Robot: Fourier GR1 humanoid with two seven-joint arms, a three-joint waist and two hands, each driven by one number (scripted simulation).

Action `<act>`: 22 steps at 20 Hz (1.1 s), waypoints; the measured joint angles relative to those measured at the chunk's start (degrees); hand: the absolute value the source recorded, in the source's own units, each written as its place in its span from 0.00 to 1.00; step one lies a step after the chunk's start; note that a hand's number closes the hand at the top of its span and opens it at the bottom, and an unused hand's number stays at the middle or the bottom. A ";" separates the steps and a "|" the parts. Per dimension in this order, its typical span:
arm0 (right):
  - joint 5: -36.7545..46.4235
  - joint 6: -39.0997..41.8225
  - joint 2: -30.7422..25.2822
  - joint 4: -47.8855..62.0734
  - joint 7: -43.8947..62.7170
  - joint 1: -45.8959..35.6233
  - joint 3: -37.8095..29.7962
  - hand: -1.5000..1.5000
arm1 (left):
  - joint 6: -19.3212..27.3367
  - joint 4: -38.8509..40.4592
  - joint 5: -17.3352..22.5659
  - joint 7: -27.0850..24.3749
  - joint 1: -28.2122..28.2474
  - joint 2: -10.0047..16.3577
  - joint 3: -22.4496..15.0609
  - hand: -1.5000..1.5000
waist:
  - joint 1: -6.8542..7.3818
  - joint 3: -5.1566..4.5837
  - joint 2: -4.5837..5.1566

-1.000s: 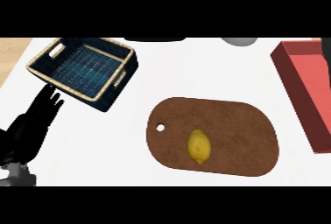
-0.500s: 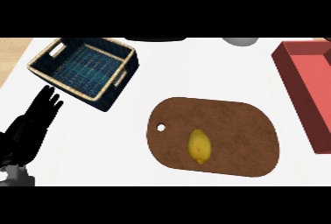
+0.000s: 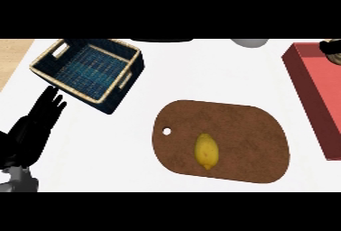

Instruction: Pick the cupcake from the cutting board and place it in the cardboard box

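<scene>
A brown cutting board (image 3: 246, 135) with a small hole at its left end lies right of the middle of the white counter. On it lies a yellow, lemon-shaped object (image 3: 207, 151); the cupcake shows in part at the upper right. A woven box with a dark blue inside (image 3: 90, 72) stands at the upper left, empty. My left hand (image 3: 36, 124) rests at the left edge, below the box, fingers straight and pointing up, holding nothing. My right hand shows in part at the upper right edge, holding the cupcake over the red tray.
A red tray (image 3: 313, 90) runs along the right edge, with my right hand (image 3: 331, 49) at its top. A grey round thing (image 3: 250, 42) and a dark one (image 3: 160, 39) peek in at the top edge. A wooden strip (image 3: 13, 56) borders the counter at upper left.
</scene>
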 measured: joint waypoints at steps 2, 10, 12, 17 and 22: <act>-1.14 0.33 0.41 1.76 0.84 1.11 -1.20 0.00 | -0.18 -0.60 0.28 0.49 0.21 0.25 0.18 0.50 | -0.10 0.00 -0.06; -6.78 -2.22 -0.15 7.98 -5.27 3.62 -5.35 0.00 | -0.44 -1.95 0.65 1.45 0.81 0.44 0.61 0.50 | -0.07 0.02 -0.07; -8.31 -4.77 0.51 7.11 -7.56 4.56 -6.20 0.00 | -0.33 -2.26 0.93 1.96 0.55 0.47 0.82 0.50 | -0.28 0.01 -0.15; -14.05 -14.54 1.79 2.76 -11.25 4.77 -11.56 0.00 | -0.29 -1.51 0.82 1.75 0.35 0.63 1.21 0.50 | -0.67 0.04 -0.26; -21.63 -19.78 2.99 -3.68 -14.75 6.89 -17.07 0.00 | 0.01 -0.53 0.32 0.80 0.93 0.12 1.34 0.50 | -1.43 0.00 -0.51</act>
